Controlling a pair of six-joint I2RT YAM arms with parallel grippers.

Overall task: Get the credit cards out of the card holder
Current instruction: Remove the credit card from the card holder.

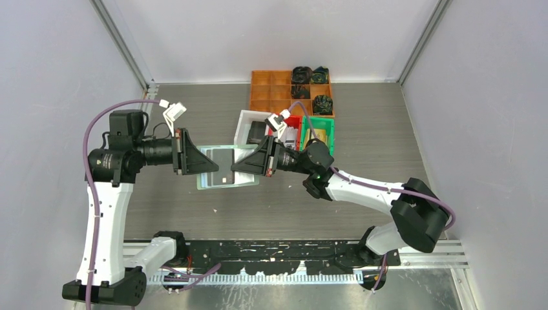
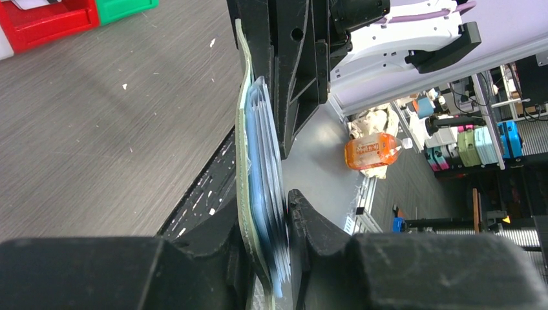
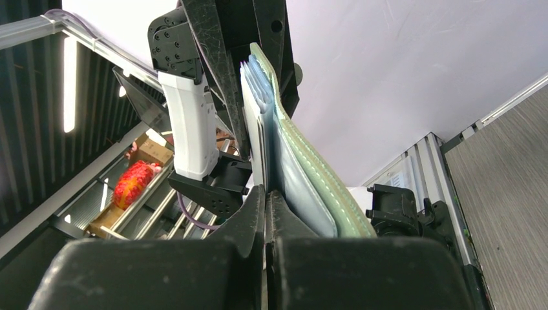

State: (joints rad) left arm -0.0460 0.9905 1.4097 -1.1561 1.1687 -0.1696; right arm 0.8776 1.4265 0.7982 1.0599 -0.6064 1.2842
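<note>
We've got the pale sage-green folding card holder held between both jaws above the grey desk, left jaws clamped across its whole stack, right jaws pinched shut on the bluish clear pockets inside it.

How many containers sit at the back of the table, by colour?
Orange tray: 1
White bin: 1
Red bin: 1
Green bin: 1
Total: 4
</note>
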